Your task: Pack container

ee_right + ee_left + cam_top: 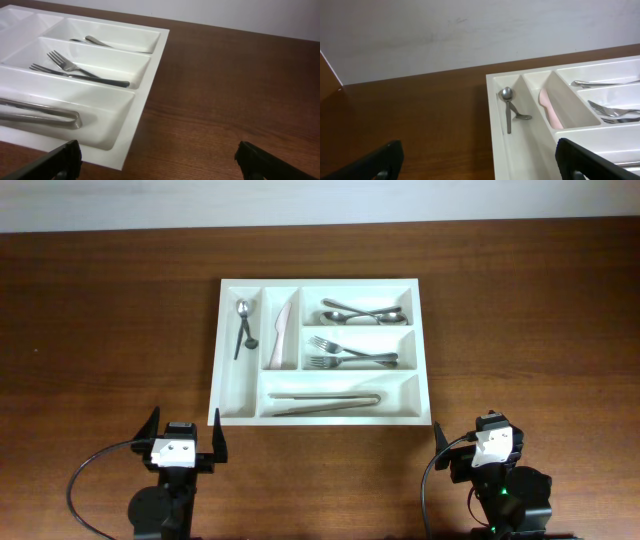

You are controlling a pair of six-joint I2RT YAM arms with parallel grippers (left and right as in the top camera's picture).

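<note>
Jaws wide, raised near container [320, 282]

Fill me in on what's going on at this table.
Two robot arms are packing cutlery into the white container. It already holds two small spoons, a pink knife, spoons, forks and tongs, each kind in its own compartment. Right now nothing is being handled: the left pincer and right pincer sit open and empty at the near edge, apart from it.
</note>
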